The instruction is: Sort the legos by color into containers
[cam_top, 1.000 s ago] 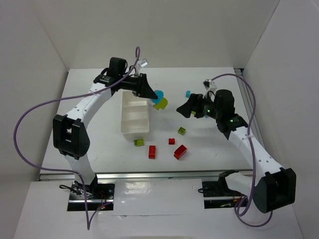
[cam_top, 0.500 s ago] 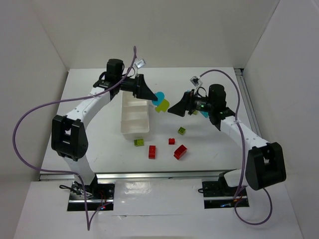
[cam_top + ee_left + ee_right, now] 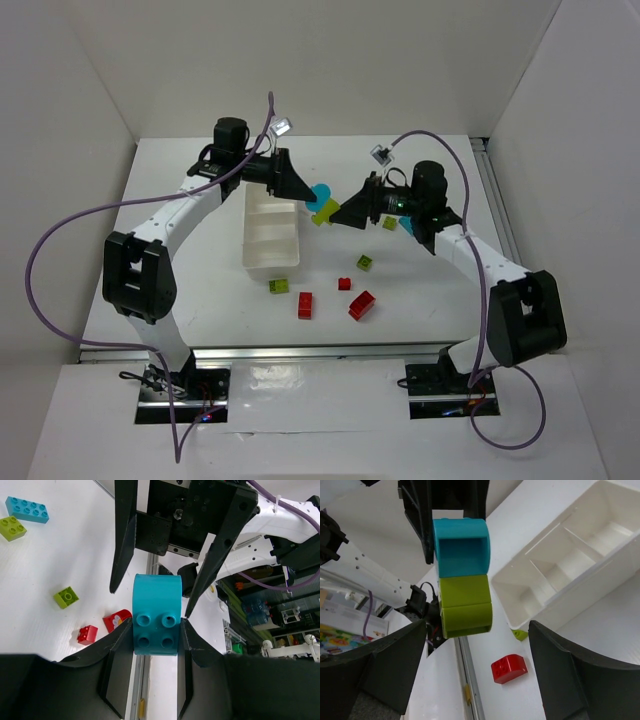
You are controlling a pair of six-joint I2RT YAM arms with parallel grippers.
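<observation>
From above, the tray (image 3: pixel 268 262) sits empty, loose bricks (image 3: pixel 361 304) lie toward the table's (image 3: pixel 420 300) near edge and a cyan brick (image 3: pixel 321 194) hangs off the tray's far right corner; the left wrist view shows the left gripper (image 3: pixel 155 625) clamped on it; the right wrist view shows the right gripper (image 3: pixel 477 625) gaping around the green brick (image 3: pixel 466 606) stuck to it, nothing sorted yet.

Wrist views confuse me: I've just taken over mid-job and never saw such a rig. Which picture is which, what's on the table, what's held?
Two robot arms stand side by side, each ending in a two-finger pincer. The top picture looks down from above and behind them; the other two come from a camera on each wrist, with that arm's own fingers in view. The left pincer is shut on a cyan brick with a yellow-green brick stuck to it. The right pincer faces it, open, fingers either side of the yellow-green brick, not touching. On the table lie a white three-compartment tray, apparently empty, plus loose red bricks and small yellow-green bricks.
</observation>
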